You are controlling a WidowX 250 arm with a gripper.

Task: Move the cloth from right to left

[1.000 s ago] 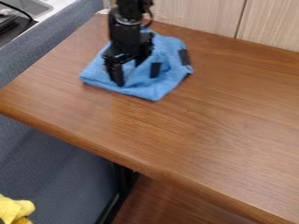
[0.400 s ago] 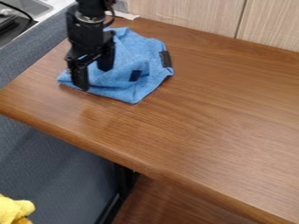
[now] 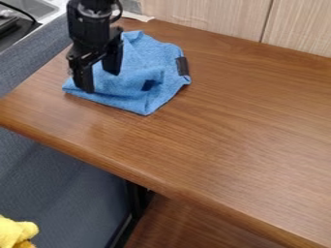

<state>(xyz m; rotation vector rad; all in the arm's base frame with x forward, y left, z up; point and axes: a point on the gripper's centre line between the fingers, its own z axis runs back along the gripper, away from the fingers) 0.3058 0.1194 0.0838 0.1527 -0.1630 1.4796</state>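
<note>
Left of the hand (image 3: 100,82), as seen in the view, a thin corner of the cloth (image 3: 132,60) pokes out, and just past that runs the edge of the surface (image 3: 213,131). The hand points down over the cloth's left part, its two fingers (image 3: 83,77) set apart with blue showing between them; whether they touch it, I can't tell. Most of the cloth lies to the right of the hand, rumpled, with no clear long axis, a dark patch (image 3: 148,85) nearer and a dark strip (image 3: 182,66) farther right. The leftward shift looks about done; any further pull risks the edge.
</note>
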